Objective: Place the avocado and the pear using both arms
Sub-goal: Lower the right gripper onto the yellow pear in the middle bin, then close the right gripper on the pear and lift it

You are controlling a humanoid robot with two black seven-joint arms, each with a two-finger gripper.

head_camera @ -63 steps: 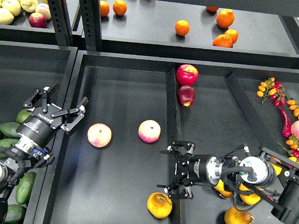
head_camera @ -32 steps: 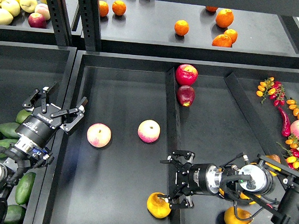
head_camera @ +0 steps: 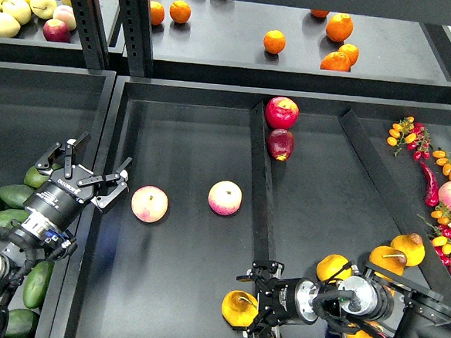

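Note:
The pear (head_camera: 237, 308), yellow-orange with brown blemishes, lies at the front of the middle tray (head_camera: 181, 251). My right gripper (head_camera: 253, 308) comes in from the right and points left. It is open, with its fingertips above and below the pear's right side. Several dark green avocados (head_camera: 13, 195) lie in the left bin. My left gripper (head_camera: 88, 169) is open and empty, above the wall between the left bin and the middle tray, just right of the avocados.
Two pink-and-yellow apples (head_camera: 149, 204) (head_camera: 225, 198) lie mid-tray. Two red apples (head_camera: 282, 112) sit by the divider (head_camera: 258, 202). More pears (head_camera: 333, 267) lie front right by my right arm. Oranges (head_camera: 274, 42) are on the back shelf, with peppers and small tomatoes (head_camera: 430, 179) far right.
My right gripper has moved toward the front edge and down to the pear's level, uncovering pears behind it. My left gripper has dropped slightly toward me.

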